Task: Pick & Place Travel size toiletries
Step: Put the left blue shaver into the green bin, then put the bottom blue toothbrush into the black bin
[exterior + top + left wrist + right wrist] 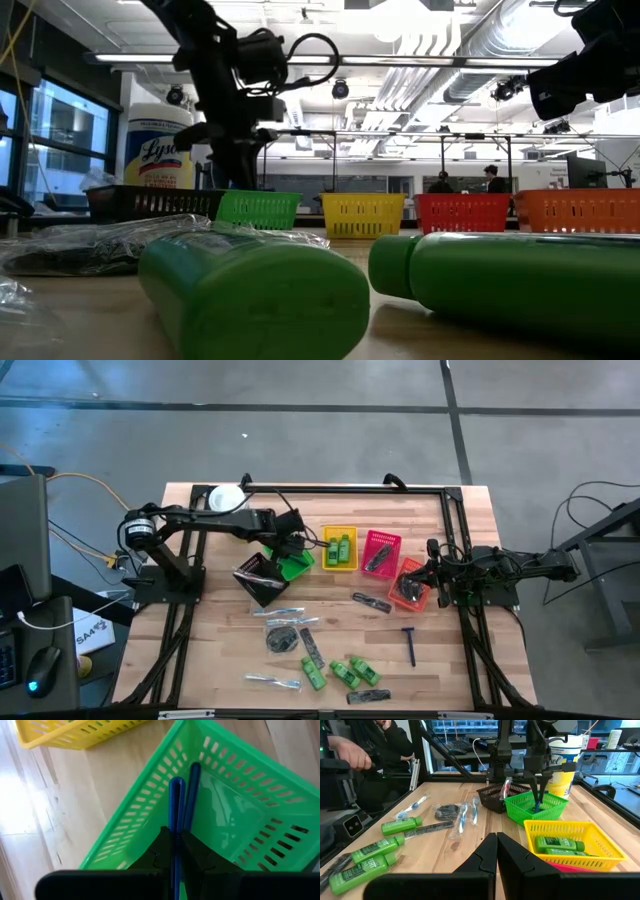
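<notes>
My left gripper (pixel 175 834) hangs over the green basket (pixel 295 564), shut on a blue razor handle (pixel 175 805). A second blue handle (pixel 193 790) shows close beside it inside the basket. On the near half of the table lie loose toiletries: green mini bottles (pixel 340 672), a blue razor (pixel 409 645), dark combs (pixel 371 602), clear-wrapped sticks (pixel 285 612) and a round dark packet (pixel 282 638). Two green bottles (pixel 559 845) lie in the yellow basket (pixel 340 548). My right gripper (pixel 496 846) waits shut at the table's right side. My left gripper pinches the blue razor handle (pixel 175 827) between its two fingers, which come from above and slant steeply down. The handle runs along the fingers and sticks out past their tips into the green basket (pixel 537 809). Whether its lower end touches the basket floor I cannot tell.
A black basket (pixel 262 578) stands beside the green one. A red basket (pixel 380 553) and an orange basket (pixel 410 586) stand right of the yellow one. The white tub (pixel 225 498) sits at the far left. A person (pixel 365 755) sits beyond the table's near side.
</notes>
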Motion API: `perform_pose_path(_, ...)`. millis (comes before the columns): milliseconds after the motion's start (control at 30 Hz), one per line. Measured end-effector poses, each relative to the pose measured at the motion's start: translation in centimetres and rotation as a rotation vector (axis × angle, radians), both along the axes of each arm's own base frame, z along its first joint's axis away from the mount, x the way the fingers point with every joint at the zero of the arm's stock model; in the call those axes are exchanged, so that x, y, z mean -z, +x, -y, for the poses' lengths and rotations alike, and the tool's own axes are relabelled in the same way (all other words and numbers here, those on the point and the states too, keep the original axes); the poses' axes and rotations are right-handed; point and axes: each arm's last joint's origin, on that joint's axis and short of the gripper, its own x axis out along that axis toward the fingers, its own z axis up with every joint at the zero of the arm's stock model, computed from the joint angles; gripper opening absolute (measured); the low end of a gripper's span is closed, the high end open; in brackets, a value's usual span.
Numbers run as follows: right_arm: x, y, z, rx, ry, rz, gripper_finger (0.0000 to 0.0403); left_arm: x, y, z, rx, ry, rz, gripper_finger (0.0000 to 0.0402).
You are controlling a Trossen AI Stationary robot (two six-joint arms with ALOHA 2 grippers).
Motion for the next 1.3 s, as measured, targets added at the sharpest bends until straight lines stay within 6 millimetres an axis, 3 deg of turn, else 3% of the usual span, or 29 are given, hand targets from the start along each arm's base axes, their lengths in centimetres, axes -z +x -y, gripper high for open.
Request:
perform_pose_path(300, 0.0, 0.0, 0.0, 0.000, 0.000, 0.001, 0.0003, 0.2, -0.1, 0.0, 0.007, 0.001, -0.008, 0.0008)
perform_pose_path(633, 0.1, 0.0, 0.0, 0.000, -0.001, -0.010, 0.0003, 3.0, 0.8, -0.2, 0.013, -0.019, -0.098, 0.0008)
perform_pose_path(767, 0.1, 0.0, 0.0, 0.000, -0.001, -0.010, 0.0003, 3.3, 1.0, -0.3, 0.012, -0.018, -0.096, 0.0010)
perform_pose_path(1100, 0.1, 0.0, 0.0, 0.000, -0.001, -0.012, 0.0003, 3.0, 1.1, -0.3, -0.023, -0.029, -0.093, 0.0129)
perform_pose_path(1300, 0.2, 0.0, 0.0, 0.000, -0.003, -0.024, 0.0003, 0.1, 2.0, -0.4, -0.094, -0.056, -0.106, 0.0174)
